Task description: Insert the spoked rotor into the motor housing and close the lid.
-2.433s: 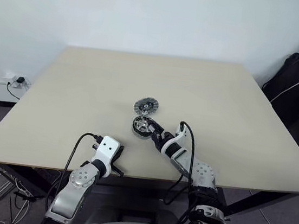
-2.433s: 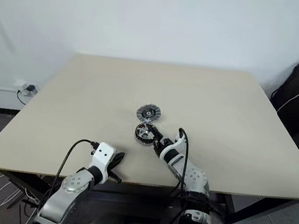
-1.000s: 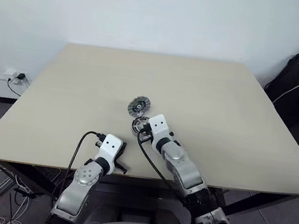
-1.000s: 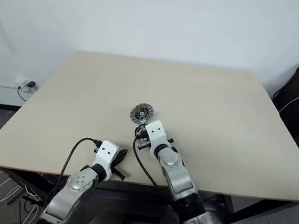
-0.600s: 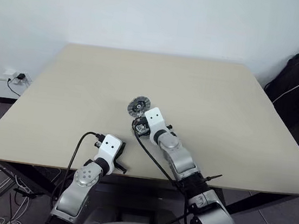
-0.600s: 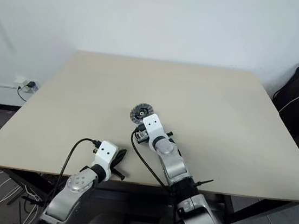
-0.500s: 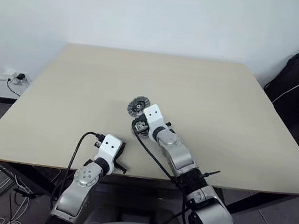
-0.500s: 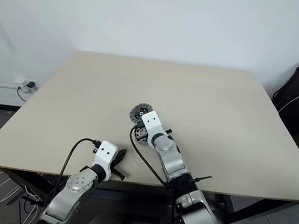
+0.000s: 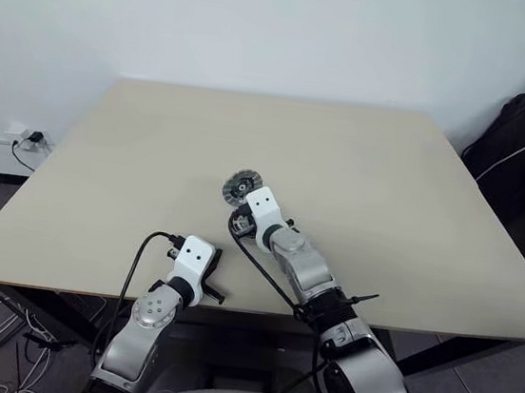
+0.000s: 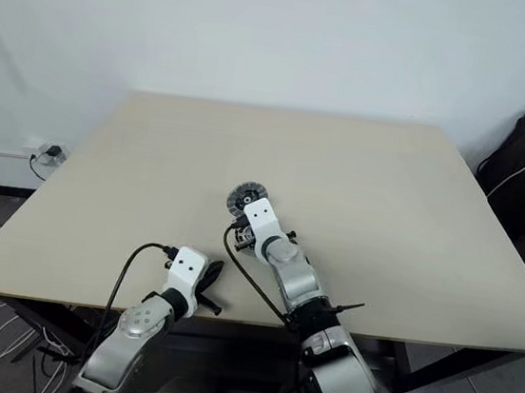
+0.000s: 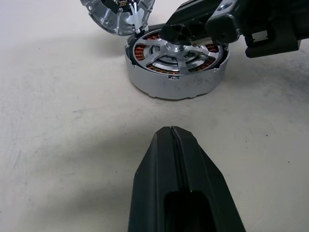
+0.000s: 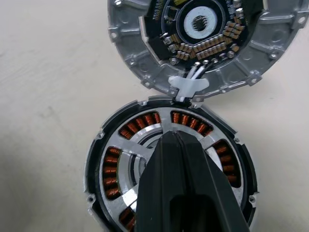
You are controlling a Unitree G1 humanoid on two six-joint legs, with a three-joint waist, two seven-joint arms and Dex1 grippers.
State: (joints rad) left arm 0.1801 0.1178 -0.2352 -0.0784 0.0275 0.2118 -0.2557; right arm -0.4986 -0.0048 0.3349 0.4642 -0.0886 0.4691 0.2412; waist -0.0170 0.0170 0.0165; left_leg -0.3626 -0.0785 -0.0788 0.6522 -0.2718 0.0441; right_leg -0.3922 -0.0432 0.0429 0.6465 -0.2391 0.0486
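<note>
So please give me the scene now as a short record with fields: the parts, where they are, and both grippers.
motor housing: flat on the table, copper windings visible
spoked rotor: seated inside the housing, over the windings
lid: open, lying beside the housing, inner face up, joined to it by short white wires
right gripper: shut, fingertips over the rotor's hub
left gripper: shut, holding nothing, apart from the housing, near the table's front edge

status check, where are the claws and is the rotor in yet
Left claw shut, idle near table edge. Right claw shut, tips over spoked rotor, which sits in motor housing. Lid open, lying beside housing; nothing blocking.
</note>
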